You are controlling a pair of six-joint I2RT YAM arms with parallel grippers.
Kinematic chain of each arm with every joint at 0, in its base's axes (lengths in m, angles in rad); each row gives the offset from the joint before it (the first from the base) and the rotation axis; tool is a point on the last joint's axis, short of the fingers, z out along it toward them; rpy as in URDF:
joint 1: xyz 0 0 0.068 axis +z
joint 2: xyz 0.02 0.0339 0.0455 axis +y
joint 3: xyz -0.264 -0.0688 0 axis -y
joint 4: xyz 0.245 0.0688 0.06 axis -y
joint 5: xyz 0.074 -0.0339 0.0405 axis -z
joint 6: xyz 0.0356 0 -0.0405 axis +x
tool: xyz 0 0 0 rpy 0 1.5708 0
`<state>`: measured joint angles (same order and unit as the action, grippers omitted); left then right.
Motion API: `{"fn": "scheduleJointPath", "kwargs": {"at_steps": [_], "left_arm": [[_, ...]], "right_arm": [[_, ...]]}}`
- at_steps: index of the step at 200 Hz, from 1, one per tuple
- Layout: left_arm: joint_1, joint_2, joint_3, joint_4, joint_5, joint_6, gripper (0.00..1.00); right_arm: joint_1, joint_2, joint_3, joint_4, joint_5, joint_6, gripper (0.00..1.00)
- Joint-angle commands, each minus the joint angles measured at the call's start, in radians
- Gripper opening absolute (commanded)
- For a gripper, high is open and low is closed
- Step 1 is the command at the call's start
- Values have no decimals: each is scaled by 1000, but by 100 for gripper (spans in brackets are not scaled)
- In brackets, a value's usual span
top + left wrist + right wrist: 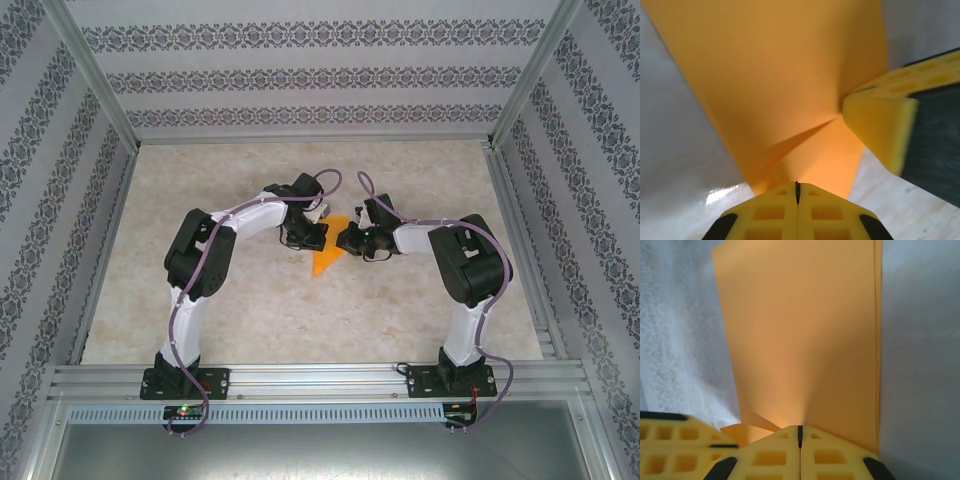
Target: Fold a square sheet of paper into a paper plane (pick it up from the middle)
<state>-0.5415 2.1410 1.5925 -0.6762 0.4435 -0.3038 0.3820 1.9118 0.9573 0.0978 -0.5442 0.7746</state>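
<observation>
Between the yellow pads of my left gripper (797, 186) runs only a thin dark seam. The two fingers are pressed together, and the orange paper (780, 75) comes straight out of that seam, so I am clamped on its edge. My right gripper (800, 430) is the same, with its fingers together and the paper pinched where they meet.

From the left wrist, the sheet fans away from my pinch and widens as it goes. One soft crease runs across it toward a yellow finger (875, 125) of the right gripper, which touches the paper's side. From the right wrist, the paper stands broad and flat ahead of my jaws. Its right edge is straight, with a second layer lying just along it. A small folded corner peeks out low on the left, beside the left gripper's fingers.

Seen from above, both grippers meet nose to nose near the middle of the table (250, 310), with the paper between them. An orange point sticks out toward the near side. I cannot tell from there whether that point rests on the table or hangs just over it.

My left arm (200, 260) and right arm (465, 260) bend inward from their bases on the aluminium rail (320, 380) at the near edge. The table is pale and marbled, and patterned walls (320, 75) close it in on three sides.
</observation>
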Motion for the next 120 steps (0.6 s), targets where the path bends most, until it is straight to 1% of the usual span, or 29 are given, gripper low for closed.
{"fn": "scheduleJointPath", "kwargs": {"at_steps": [1,34,56,71,89,97,120], "left_arm": [[-2,30,-6,21,-13,-2,0],[-2,40,-9,9,-69,15,0],[-2,44,-18,10,-80,24,0],[0,48,-26,16,-82,28,0],[1,45,-40,30,-71,31,0],[2,44,-43,32,-64,32,0],[3,44,-45,38,-59,37,0]], "right_arm": [[4,-32,-14,-25,-14,1,7],[-1,-48,-11,-37,-16,-2,7],[-11,-79,-24,-20,-22,12,11],[-22,-119,-39,-30,-4,10,14],[-43,-155,-52,-57,14,1,22],[-48,-163,-55,-78,26,-4,25],[-52,-161,-47,-126,48,-12,29]]}}
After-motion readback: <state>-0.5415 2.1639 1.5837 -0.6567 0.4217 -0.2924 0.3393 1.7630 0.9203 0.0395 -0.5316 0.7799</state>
